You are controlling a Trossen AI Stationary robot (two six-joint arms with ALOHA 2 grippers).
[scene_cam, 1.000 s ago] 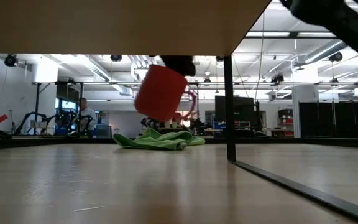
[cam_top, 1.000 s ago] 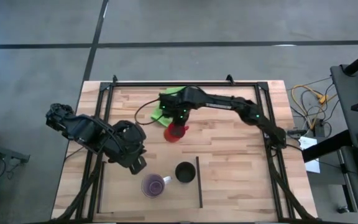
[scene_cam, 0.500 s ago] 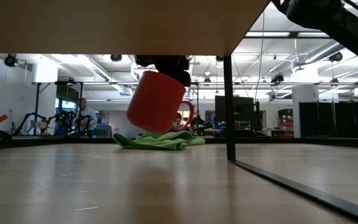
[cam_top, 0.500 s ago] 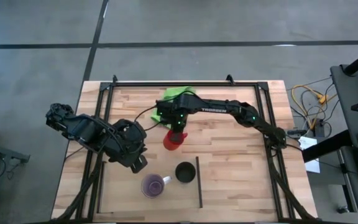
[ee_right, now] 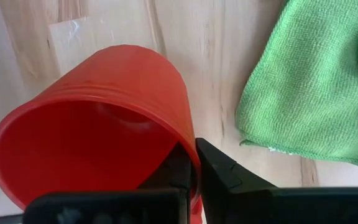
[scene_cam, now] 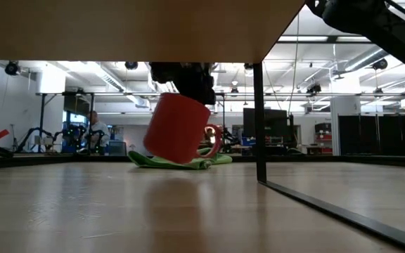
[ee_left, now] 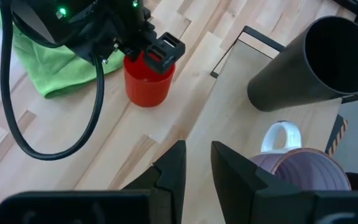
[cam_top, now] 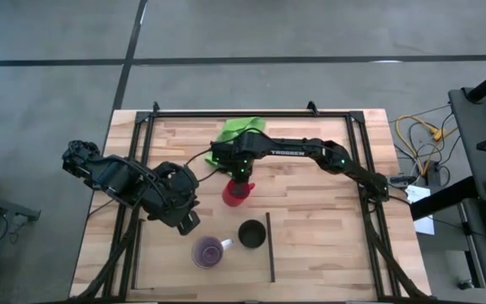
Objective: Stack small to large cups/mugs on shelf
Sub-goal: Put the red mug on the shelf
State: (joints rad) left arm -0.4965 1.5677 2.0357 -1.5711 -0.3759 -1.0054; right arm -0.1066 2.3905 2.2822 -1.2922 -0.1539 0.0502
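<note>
The red mug (cam_top: 235, 191) hangs tilted just above the table's middle, near the green cloth (cam_top: 239, 129); my right gripper (ee_right: 193, 163) is shut on it. The low view shows its handle (scene_cam: 214, 140) sticking out sideways. The purple cup (cam_top: 207, 252) with its whitish handle (ee_left: 281, 137) and the black cup (cam_top: 251, 234) stand upright on the shelf's wood patch (cam_top: 171, 274), beside a thin black bar (cam_top: 270, 247). My left gripper (ee_left: 197, 163) hovers left of the cups, slightly open, nothing between its fingers. My right gripper pinches the red mug's wall at the rim (ee_right: 190, 142), one finger (ee_right: 169, 174) inside the mug and the other (ee_right: 222, 174) outside. The fingers come from above, pointing down. The mug hangs tilted below them; whether its bottom touches the table I cannot tell.
The green cloth (ee_right: 316, 81) lies crumpled just beyond the mug. A black metal frame (cam_top: 251, 113) runs round the table. In the low view an upright black bar (scene_cam: 259, 119) and a wooden board (scene_cam: 139, 28) overhead stand close by.
My right gripper has sunk and come a little toward the table's near edge with the red mug, still shut on it. The mug has stayed tilted and now hangs lower, close over the wood.
</note>
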